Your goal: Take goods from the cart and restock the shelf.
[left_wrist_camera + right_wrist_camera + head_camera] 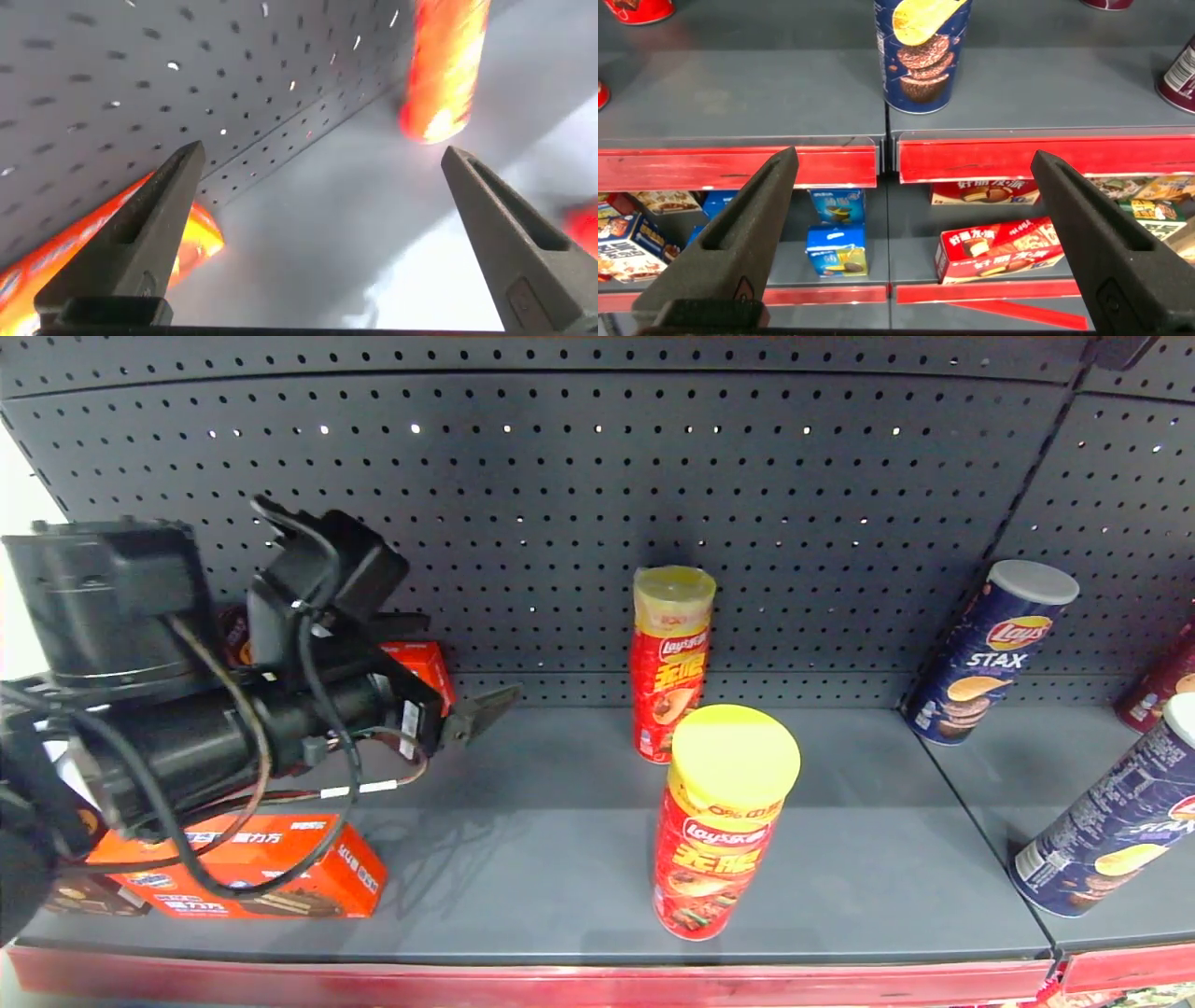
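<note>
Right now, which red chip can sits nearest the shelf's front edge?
The front red can, upright close to the red shelf lip; the back red can stands behind it by the pegboard.

Your left claw [481,709] hangs over the shelf [523,859], near an orange box [280,877]; a red can [672,663] stands upright at the back, a second red can [724,821] near the front, a blue can [990,653] rightward

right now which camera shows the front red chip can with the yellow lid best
Head view: the front red chip can stands whole and upright near the shelf edge. Left wrist view gives a blurred red patch, possibly it. Right wrist view faces a navy chip can.
</note>
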Robot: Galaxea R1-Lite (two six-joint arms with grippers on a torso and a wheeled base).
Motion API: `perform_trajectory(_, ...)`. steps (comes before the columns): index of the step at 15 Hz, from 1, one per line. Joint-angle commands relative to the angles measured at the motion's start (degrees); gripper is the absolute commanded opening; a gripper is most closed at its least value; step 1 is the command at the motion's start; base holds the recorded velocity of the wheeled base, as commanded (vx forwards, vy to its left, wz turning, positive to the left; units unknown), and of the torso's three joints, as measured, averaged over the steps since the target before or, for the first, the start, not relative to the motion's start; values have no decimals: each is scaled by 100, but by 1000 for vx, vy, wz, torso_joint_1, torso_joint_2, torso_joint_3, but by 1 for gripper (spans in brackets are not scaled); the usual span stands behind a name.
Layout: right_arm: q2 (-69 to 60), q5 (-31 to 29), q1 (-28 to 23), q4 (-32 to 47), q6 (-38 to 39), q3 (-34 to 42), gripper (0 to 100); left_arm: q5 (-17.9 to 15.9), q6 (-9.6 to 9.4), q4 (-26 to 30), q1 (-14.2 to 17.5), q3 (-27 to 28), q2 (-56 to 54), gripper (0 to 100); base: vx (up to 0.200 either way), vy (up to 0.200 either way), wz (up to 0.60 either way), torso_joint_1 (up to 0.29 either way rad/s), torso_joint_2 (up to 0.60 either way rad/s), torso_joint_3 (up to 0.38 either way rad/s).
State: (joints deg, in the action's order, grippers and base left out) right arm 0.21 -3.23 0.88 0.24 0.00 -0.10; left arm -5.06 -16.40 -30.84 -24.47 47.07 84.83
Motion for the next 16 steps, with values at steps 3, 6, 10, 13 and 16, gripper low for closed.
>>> perform_trajectory(3, 6, -2, 0, 2, 0, 1, 100, 295, 436, 17, -260, -1595, -2709, 100, 0, 0, 0, 0, 0, 0)
perform_trajectory(6, 6, -2, 0, 2, 0, 1, 100, 400, 523, 228, -129, -2720, -4933, 100, 0, 0, 0, 0, 0, 0)
perform_trajectory(10, 6, -2, 0, 2, 0, 1, 100, 163, 901, 219, 1779, -4021, -6286, 100, 0, 0, 0, 0, 0, 0)
perform_trajectory(13, 6, -2, 0, 2, 0, 1, 100, -83, 937, 658, 2552, -4707, -7508, 100, 0, 0, 0, 0, 0, 0)
perform_trajectory(16, 6, -2, 0, 2, 0, 1, 100, -83, 919, 2109, 2517, -4707, -8316, 100, 0, 0, 0, 0, 0, 0)
